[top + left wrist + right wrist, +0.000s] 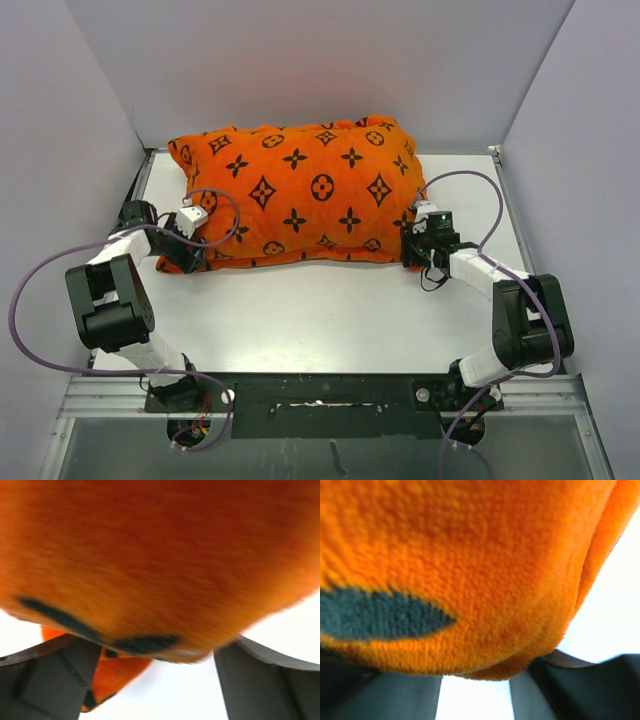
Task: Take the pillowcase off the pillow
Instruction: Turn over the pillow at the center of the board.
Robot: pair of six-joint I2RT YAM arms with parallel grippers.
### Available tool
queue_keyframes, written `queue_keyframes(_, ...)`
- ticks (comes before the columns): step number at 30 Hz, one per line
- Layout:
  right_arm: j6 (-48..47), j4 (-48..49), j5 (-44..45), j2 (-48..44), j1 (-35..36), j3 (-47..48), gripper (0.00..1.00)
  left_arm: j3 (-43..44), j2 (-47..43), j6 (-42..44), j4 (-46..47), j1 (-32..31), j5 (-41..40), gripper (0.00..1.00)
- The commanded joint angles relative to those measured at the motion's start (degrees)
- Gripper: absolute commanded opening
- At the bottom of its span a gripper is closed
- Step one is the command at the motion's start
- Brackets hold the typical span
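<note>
Left gripper (190,245) sits at the near-left corner of the pillowcase (300,195). In the left wrist view its fingers (50,680) are spread wide, with plush orange bulging down into the gap. No clamp shows.

The pillowcase lies across the far middle of the table (320,320), long side left to right, full and plump. The pillow is wholly inside, with no white showing anywhere. I can't tell from these views which end has the opening.

Right gripper (416,245) is at the near-right corner. In the right wrist view its fingers (580,690) are parted moderately. A folded fabric edge rests on top of them and bare table shows through the gap, so it isn't holding anything.

Risks, as I judge them:
- A deep bite at either corner could catch the stuffing along with the cover, so a pull drags the whole cushion instead of stripping it.
- A shallow pinch on plush pile may slip off under load.
- If both arms pull outward at once, the cover only stretches tight and nothing comes free.
- Pulling on the closed end gets nowhere.
- The left cable loops near the corner and might snag.
</note>
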Motion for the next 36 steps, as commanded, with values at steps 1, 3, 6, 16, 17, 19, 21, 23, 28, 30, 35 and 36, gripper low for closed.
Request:
queue_keyframes(1,0.73,4.41,-4.03,-0.96,0.2,0.96,0.35,-0.08,2.27,-4.0,11.65,-0.01,-3.68,0.66)
queue_keyframes(3,1.0,4.21,-4.14,-1.63,0.62,0.51,0.27,-0.89,2.21,-4.45,12.35,-0.03,-3.25,0.5)
queue_keyframes(6,1.55,3.2,-3.68,-3.59,0.94,-0.27,0.17,-2.41,1.31,-4.49,12.33,0.07,-2.52,0.18)
queue_keyframes(16,5.91,-4.78,-0.64,-13.2,3.01,-2.76,0.0,-0.31,-8.5,-4.65,-0.65,4.88,1.37,0.0)
queue_keyframes(17,6.76,-5.43,0.11,-15.58,3.62,-3.61,0.0,0.3,-9.37,-4.3,-2.95,5.57,1.4,0.0)
queue_keyframes(19,8.47,-6.58,1.68,-19.46,5.38,-5.1,0.0,1.67,-10.95,-3.25,-8.1,7.05,3.79,0.0)
queue_keyframes(21,11.22,-8.61,4.15,-23.63,7.54,-6.33,0.0,3.62,-12.16,-1.32,-14.05,8.77,5.99,0.0)
queue_keyframes(23,14.51,-10.99,6.45,-27.9,9.81,-7.28,0.0,4.97,-13.38,0.61,-19.47,10.02,7.61,0.0)
queue_keyframes(28,21.13,-20.68,14.32,-38.18,18.94,-6.57,0.0,10.64,-17.76,5.24,-33.47,12.79,10.91,0.0)
queue_keyframes(30,23.37,-25.46,18.76,-42.43,23.13,-4.37,0.0,14.25,-20.05,6.31,-38.32,14.62,13.28,0.0)
queue_keyframes(35,26.63,-36.45,26.67,-49.31,30.19,5.06,0.0,25.54,-24.3,5.37,-46.82,17.82,18.81,0.0)
queue_keyframes(36,26.82,-37.99,27.29,-49.81,30.79,8.21,0.0,27.51,-25.01,4.12,-47.0,17.93,19.54,0.0)
